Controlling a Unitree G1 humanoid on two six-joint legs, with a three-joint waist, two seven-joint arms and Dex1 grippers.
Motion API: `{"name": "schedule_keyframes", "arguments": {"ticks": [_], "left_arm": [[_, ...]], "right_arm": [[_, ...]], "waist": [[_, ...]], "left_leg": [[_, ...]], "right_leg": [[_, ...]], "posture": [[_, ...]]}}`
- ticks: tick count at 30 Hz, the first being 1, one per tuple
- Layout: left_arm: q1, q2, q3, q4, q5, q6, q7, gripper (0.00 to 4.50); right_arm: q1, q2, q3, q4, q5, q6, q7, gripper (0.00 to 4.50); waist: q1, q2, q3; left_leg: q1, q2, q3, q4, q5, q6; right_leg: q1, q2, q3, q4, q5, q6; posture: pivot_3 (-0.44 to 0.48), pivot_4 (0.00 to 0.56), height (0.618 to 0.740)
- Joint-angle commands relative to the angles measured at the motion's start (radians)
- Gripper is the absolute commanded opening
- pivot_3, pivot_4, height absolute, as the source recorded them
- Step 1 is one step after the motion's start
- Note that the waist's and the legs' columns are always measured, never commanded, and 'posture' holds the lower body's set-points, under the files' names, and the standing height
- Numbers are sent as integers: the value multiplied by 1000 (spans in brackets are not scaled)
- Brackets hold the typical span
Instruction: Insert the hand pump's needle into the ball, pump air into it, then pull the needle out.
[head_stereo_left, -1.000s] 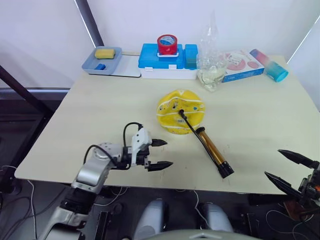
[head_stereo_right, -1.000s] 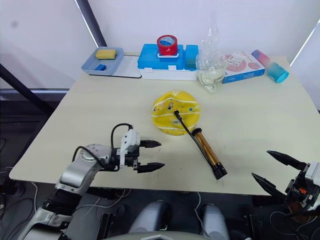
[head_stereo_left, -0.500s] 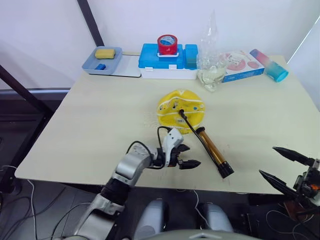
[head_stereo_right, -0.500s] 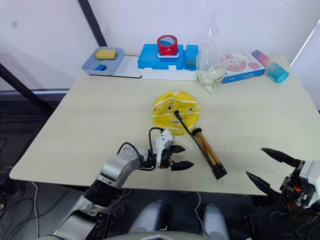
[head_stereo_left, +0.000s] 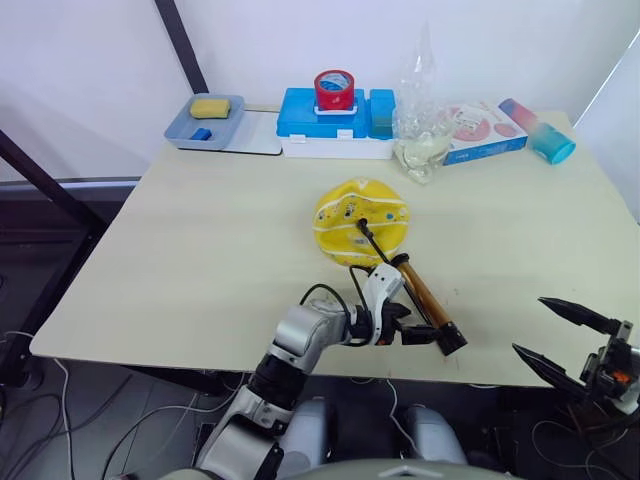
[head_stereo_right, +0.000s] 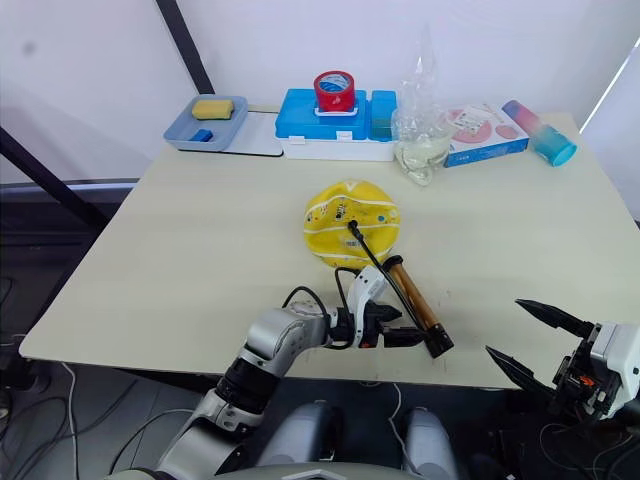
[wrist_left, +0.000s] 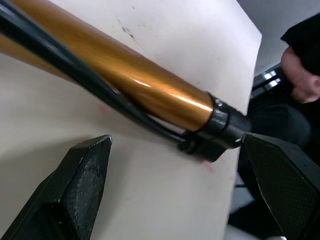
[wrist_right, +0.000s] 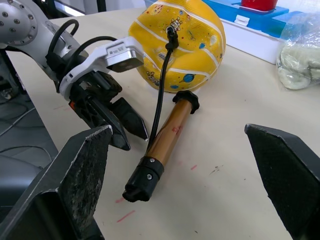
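The yellow ball (head_stereo_left: 360, 218), dented, lies mid-table. The pump's thin black hose (wrist_right: 161, 90) ends in a small black fitting (wrist_right: 172, 31) pressed against the ball; the needle's pin is hidden. The gold hand pump (head_stereo_left: 425, 298) lies slanting from the ball toward the table's front edge. My left gripper (head_stereo_left: 418, 325) is open and low over the table beside the pump's near black end cap (wrist_left: 222, 131), both fingers (wrist_left: 80, 185) on the left side of the pump. My right gripper (head_stereo_left: 531, 324) hangs open off the table's front right corner, empty.
Along the back edge stand a grey tray (head_stereo_left: 180, 127) with a yellow sponge, a blue box (head_stereo_left: 335, 125) with a red tape roll on it, a clear plastic bag (head_stereo_left: 420, 120), a flat carton (head_stereo_left: 485, 125) and a teal cup (head_stereo_left: 550, 145). A person's hand (wrist_left: 300, 75) is beyond the table's edge.
My left gripper has travelled to the right along the table's front, from in front of the ball's left edge to the pump's near end. The right gripper has barely shifted.
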Motion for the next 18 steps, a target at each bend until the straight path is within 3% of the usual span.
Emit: {"name": "schedule_keyframes", "arguments": {"ticks": [1,18], "left_arm": [[-20,-18,10,-27,-22,41,27,4453],[-34,-78,79,48,-11,-67,131,4453]], "right_arm": [[2,0,-4,-21,4,-18,-1,4500],[-17,1,-1,-11,-3,-23,-9,4500]], "waist": [[0,0,0],[1,0,0]], "left_leg": [[0,0,0,0,0,0],[0,0,0,1,0,0]], "right_leg": [[0,0,0,0,0,0],[0,0,1,1,1,-2]], "posture": [[0,150,737],[0,150,737]]}}
